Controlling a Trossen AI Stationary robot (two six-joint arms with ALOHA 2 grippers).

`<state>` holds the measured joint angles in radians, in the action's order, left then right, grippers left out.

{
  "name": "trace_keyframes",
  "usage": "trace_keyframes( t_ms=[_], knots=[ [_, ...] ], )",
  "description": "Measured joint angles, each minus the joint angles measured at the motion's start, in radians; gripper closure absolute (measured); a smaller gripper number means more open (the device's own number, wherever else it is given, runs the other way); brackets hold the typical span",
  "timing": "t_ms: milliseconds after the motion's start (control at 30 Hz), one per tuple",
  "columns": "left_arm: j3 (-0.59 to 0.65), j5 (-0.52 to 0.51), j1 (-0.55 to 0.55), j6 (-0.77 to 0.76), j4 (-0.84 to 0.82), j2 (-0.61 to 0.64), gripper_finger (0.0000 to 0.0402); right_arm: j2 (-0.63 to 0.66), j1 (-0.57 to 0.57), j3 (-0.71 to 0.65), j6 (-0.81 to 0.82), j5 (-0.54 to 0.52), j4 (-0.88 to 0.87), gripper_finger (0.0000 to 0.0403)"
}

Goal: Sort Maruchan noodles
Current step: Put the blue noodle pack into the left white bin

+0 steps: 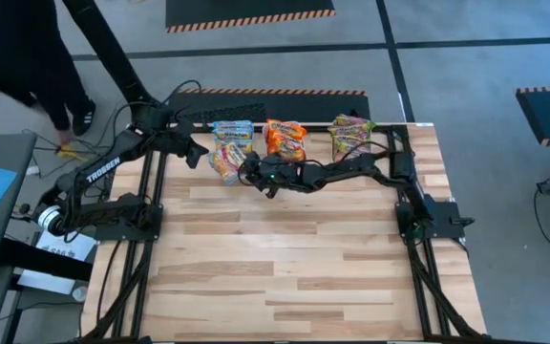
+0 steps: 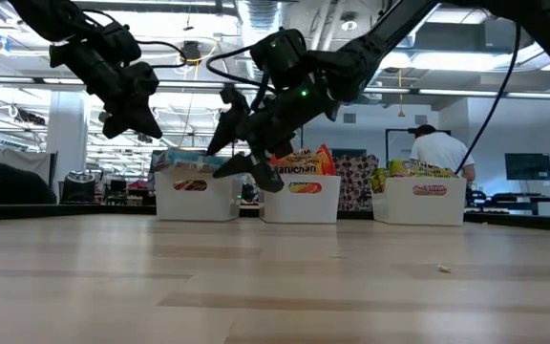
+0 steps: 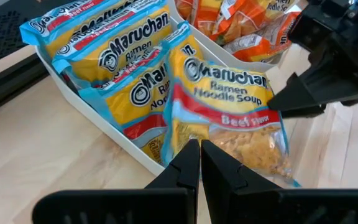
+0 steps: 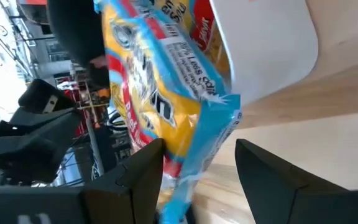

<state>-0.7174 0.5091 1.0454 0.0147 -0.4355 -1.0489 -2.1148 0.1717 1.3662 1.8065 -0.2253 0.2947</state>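
High view: open right gripper point(image 1: 253, 178) beside a blue noodle packet point(image 1: 227, 164) overhanging the left bin point(image 2: 197, 199); left gripper point(image 1: 197, 153) closed, empty.

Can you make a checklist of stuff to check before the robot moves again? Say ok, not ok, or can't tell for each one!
1. Right end effector open by the left bin: ok, its fingers stand apart.
2. Blue beef packet fully inside the left bin: not ok, it hangs over the bin's edge toward the table.
3. Packet free of the right end effector: cannot tell; the packet sits between the open fingers in the right wrist view.
4. Left end effector shut and holding nothing: ok.
5. Orange packets in the middle bin, green-pink packets in the right bin: ok.
6. Loose packets left on the table: ok, none visible.
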Motion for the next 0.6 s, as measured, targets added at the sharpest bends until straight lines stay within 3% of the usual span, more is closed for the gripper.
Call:
trace_keyframes(
  t_ms=[600],
  knots=[
    [0.000, 0.000, 0.000, 0.000, -0.023, 0.000, 0.0402, -0.015, 0.027, 0.002, -0.035, -0.005, 0.101, 0.0179]
  ],
)
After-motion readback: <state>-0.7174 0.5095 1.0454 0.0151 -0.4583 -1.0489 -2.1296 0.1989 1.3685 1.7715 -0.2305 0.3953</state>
